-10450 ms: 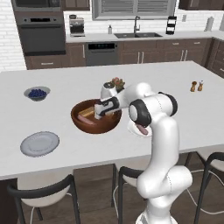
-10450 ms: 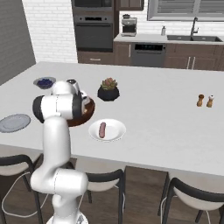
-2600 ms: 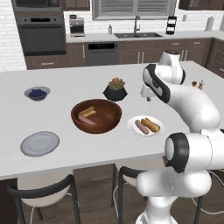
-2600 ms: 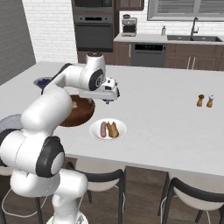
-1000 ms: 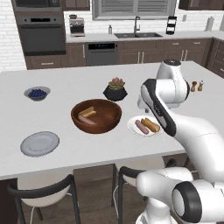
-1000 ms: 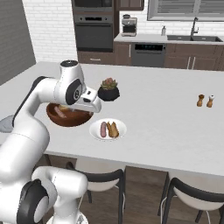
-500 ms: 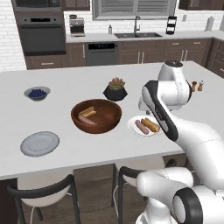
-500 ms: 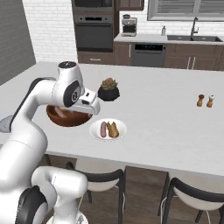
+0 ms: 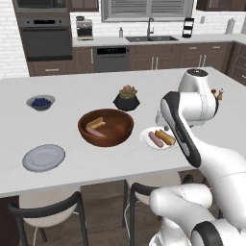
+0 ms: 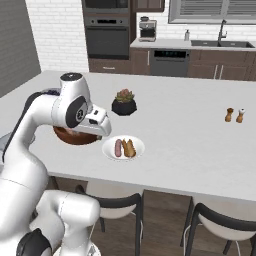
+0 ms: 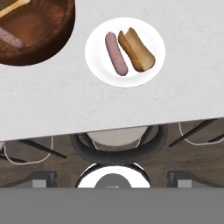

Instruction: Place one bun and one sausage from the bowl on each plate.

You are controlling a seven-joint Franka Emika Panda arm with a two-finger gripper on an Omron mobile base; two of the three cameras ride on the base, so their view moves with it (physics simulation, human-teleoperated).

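The brown wooden bowl (image 9: 105, 137) holds one bun (image 9: 96, 123) and one sausage (image 9: 94, 131); my arm hides most of the bowl (image 10: 70, 137) in the right base view. To its right, the white plate (image 9: 145, 139) carries a sausage (image 9: 155, 139) and a bun (image 9: 166, 137) side by side. The hand view looks straight down on that plate (image 11: 97, 48), its sausage (image 11: 116, 53) and bun (image 11: 136, 49). The grey-blue plate (image 9: 43, 157) lies bare at front left. My gripper (image 10: 100, 129) hangs high near the counter's front edge, in front of the white plate; its fingers are wide open.
A small grey bowl of blueberries (image 9: 41, 102) sits at far left and a potted succulent (image 9: 127, 97) stands behind the wooden bowl. Salt and pepper shakers (image 10: 234, 115) stand far right. Dark stools (image 11: 118, 144) line the counter's front edge.
A bun has gone from the bowl to the white plate, beside the sausage. The arm has since drawn back from over the plate toward the counter's front edge.
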